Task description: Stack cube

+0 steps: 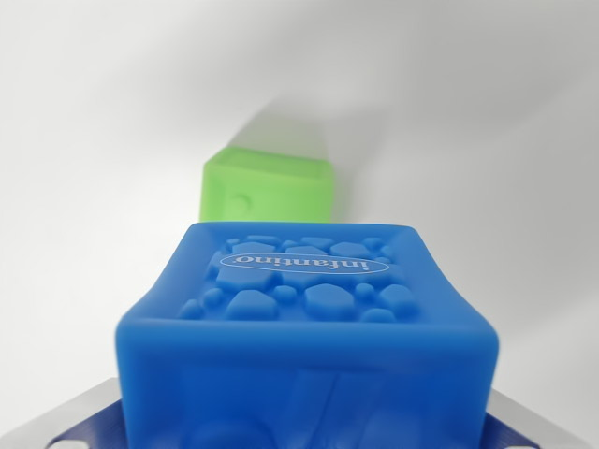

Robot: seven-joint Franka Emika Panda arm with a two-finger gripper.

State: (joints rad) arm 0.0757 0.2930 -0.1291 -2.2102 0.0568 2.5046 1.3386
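White and featureless, the tabletop (pixel 103 140) fills the wrist view as a soft blue rubbery cube (pixel 309 327), embossed with pebble shapes and the upside-down word "infantino", looms close to the lens, apparently carried between the gripper's grey fingers (pixel 70 416), which show only at the bottom corners; whether they clamp it cannot be told for sure. Beyond its far edge sits a smaller-looking lime-green soft cube (pixel 271 185) on the table, a round dimple on its near face, likely the base for the stack.
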